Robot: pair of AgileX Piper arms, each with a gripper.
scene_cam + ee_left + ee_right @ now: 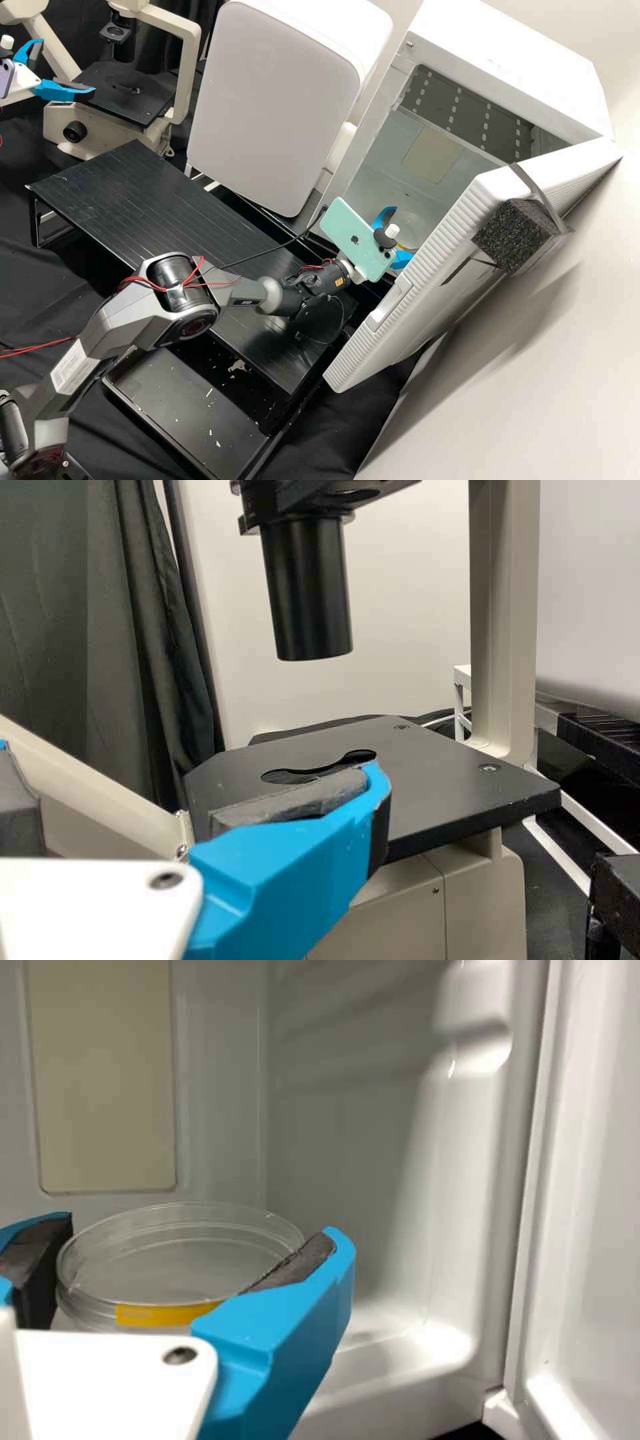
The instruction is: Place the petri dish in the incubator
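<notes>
pale wall (pixel 547 333) and black cloth (pixel 373 400) frame the bench. in the high view the incubator (pixel 507 73) has its door (pixel 400 307) swung open, and the right gripper (pixel 402 233) is just inside the opening with the dish (pixel 410 233). the door stands close to that arm, so it could catch the wrist or the phone (pixel 353 233) on a sideways move. the left gripper (pixel 67 67) is by the microscope (pixel 189 73), its fingers spread.

in the left wrist view one blue finger (pixel 290 870) lies in front of the bare black stage (pixel 450 790); nothing there bears on the placing.

in the right wrist view the dish looks level, clamped at its sides between the dark pads (pixel 305 1263), a yellow label (pixel 165 1315) on its wall. it's clear, probably light, stiff plastic: slick, easy to crack. the sides are the right hold, gently; lower it flat, then part the fingers evenly so the lid doesn't shift.
</notes>
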